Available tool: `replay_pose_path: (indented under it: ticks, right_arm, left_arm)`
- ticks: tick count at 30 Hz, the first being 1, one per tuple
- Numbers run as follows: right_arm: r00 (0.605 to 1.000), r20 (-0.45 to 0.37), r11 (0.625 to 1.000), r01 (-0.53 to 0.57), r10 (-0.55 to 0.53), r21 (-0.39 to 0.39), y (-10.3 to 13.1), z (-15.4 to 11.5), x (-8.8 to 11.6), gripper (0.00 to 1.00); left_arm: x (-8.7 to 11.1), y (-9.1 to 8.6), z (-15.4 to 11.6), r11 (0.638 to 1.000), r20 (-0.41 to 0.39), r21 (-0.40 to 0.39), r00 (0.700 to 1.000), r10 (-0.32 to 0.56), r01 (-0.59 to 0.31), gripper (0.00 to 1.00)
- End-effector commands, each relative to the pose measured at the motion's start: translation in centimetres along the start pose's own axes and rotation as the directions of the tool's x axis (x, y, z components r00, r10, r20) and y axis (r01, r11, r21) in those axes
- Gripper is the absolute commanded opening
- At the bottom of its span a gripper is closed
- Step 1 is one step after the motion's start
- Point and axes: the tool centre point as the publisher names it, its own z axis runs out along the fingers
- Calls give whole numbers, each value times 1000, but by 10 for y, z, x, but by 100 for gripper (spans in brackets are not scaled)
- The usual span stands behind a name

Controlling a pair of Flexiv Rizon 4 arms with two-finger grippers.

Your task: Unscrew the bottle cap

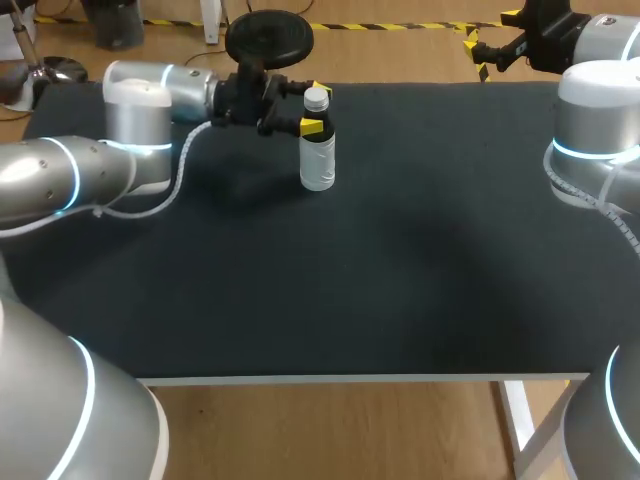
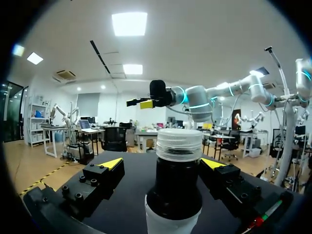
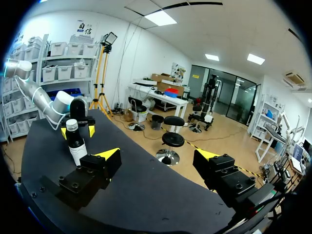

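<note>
The black table [image 1: 400,250] fills most of the head view. The left arm [image 1: 140,110] comes in along the table's far left part, its wrist pointing toward the middle. The right arm [image 1: 595,120] rises at the right side, and the right gripper [image 1: 477,56] is held up past the table's far edge, well apart from everything on the table.

1 bottle [image 1: 318,160] stands upright on the far part of the table, somewhat left of the middle. In the wrist views its shoulder looks dark with a pale band below.

The left gripper [image 1: 315,108] is at the bottle's neck, with 1 yellow tip on each side. In the left wrist view the bottle [image 2: 174,190] stands between the 2 fingers [image 2: 105,175], which are spread. A gap shows on 1 side, while the other finger is just beside the neck, and contact there cannot be told.

In the right wrist view the right gripper [image 3: 157,156] has its fingers wide apart with nothing between them, and the bottle [image 3: 76,144] stands well ahead of it.

The pale ribbed cap [image 2: 179,144] sits on the bottle's top, above the level of the left gripper's tips.
</note>
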Motion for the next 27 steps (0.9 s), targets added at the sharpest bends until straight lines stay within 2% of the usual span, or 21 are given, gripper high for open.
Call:
replay_pose_path:
  ticks: [1, 18, 20, 21, 26, 27]
  right_arm:
    - [1000, -1, 1000, 0, 0, 0, 0, 0, 0, 100]
    - [1000, -1, 1000, 0, 0, 0, 0, 0, 0, 100]
    - [1000, -1, 1000, 0, 0, 0, 0, 0, 0, 100]
    - [1000, -1, 1000, 0, 0, 0, 0, 0, 0, 100]
    - [1000, -1, 1000, 0, 0, 0, 0, 0, 0, 100]
    - [1000, -1, 1000, 0, 0, 0, 0, 0, 0, 100]
  left_arm:
    - [-6, 2, 1, 1000, -22, 1, 1000, 0, 0, 100]
    - [-6, 1, 2, 1000, -27, -5, 1000, 1, -1, 98]
    - [-6, 1, 2, 1000, -28, -5, 1000, 2, -2, 80]
    - [-6, 1, 2, 1000, -29, -6, 1000, 3, -3, 53]
    - [-6, 0, 3, 1000, -32, -8, 999, 7, -7, 34]
    - [-6, -1, 3, 1000, -32, -9, 999, 8, -8, 21]
